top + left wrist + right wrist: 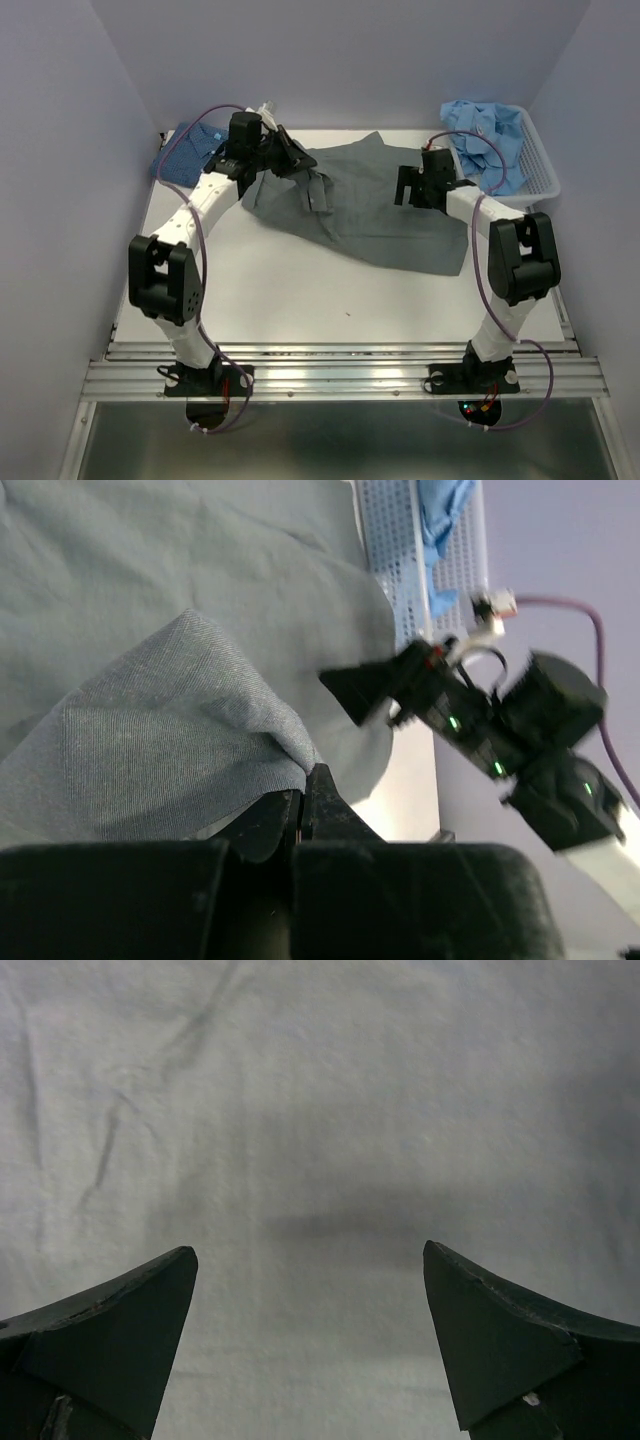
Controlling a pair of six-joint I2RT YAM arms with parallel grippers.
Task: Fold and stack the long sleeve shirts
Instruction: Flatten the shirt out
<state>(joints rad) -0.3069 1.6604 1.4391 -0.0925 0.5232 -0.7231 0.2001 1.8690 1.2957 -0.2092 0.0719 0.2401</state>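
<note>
A plain dark grey shirt (370,210) lies spread across the middle of the table. My left gripper (293,160) is shut on a fold of the grey shirt (170,740) at its far left part and holds that fold lifted; the closed fingertips (318,785) pinch the cloth edge. My right gripper (412,185) is open and hovers just above the shirt's right part; its two fingers (120,1330) stand wide apart over flat grey cloth (310,1140). A dark blue patterned shirt (185,155) lies at the far left. Light blue shirts (485,130) are heaped in the basket.
A white slatted plastic basket (535,175) stands at the far right corner and also shows in the left wrist view (400,550). Walls close the table at the left, back and right. The right arm (500,720) shows in the left wrist view.
</note>
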